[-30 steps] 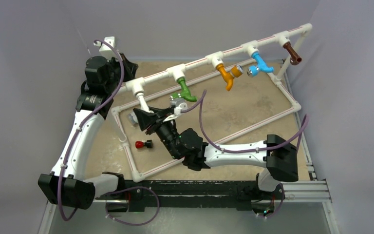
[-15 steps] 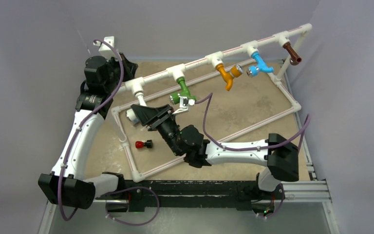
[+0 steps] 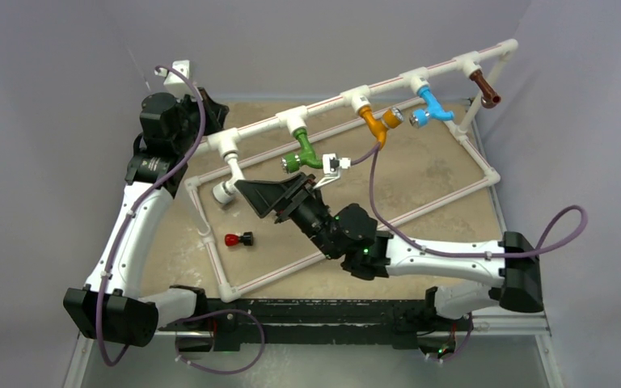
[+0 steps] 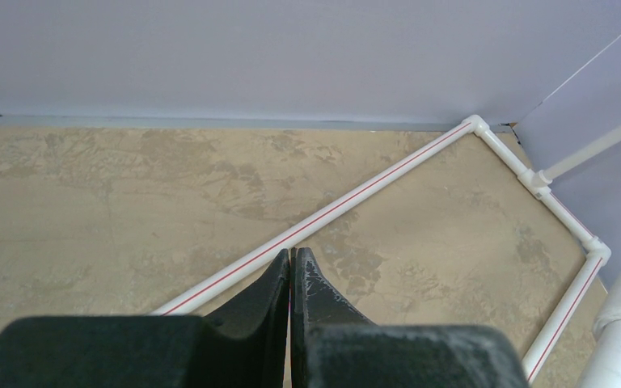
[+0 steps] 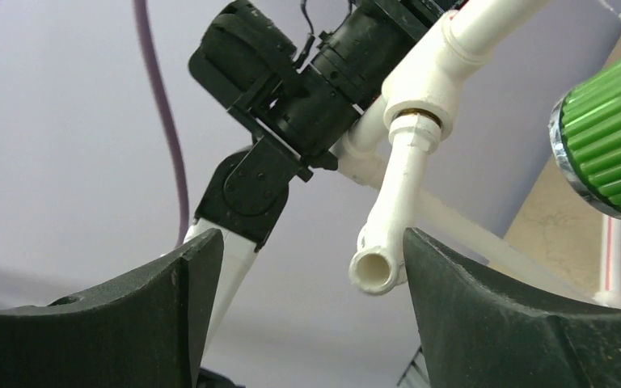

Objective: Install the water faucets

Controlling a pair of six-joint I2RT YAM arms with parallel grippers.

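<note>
Presently, the white faucet (image 5: 394,212) is being straddled by the right gripper (image 5: 307,242), whose fingers are being held wide apart with nothing clamped. The faucet's open spout end is lying just beside one finger (image 5: 485,323); whether they touch cannot be told. The faucet is hanging from the leftmost T fitting (image 3: 225,145) of the raised pipe rail (image 3: 325,108), and whether it is fully seated is not being shown. The green faucet (image 3: 303,153), orange faucet (image 3: 374,125), blue faucet (image 3: 433,105) and brown faucet (image 3: 483,87) are being carried further along the same rail. The left gripper (image 4: 290,259) is being held shut on nothing, above the table.

For a sound installation, it is judged that the stem should be centred between the jaws, gripped below the fitting rather than at the spout, and pressed along the socket's axis, with the nearby green knob being avoided.

The work is being done on a mottled tan table top (image 3: 420,178) bordered by a low pipe frame (image 3: 420,213), where a small red-and-black piece (image 3: 238,239) is lying. The cell is being closed in by plain grey walls (image 3: 331,40).
</note>
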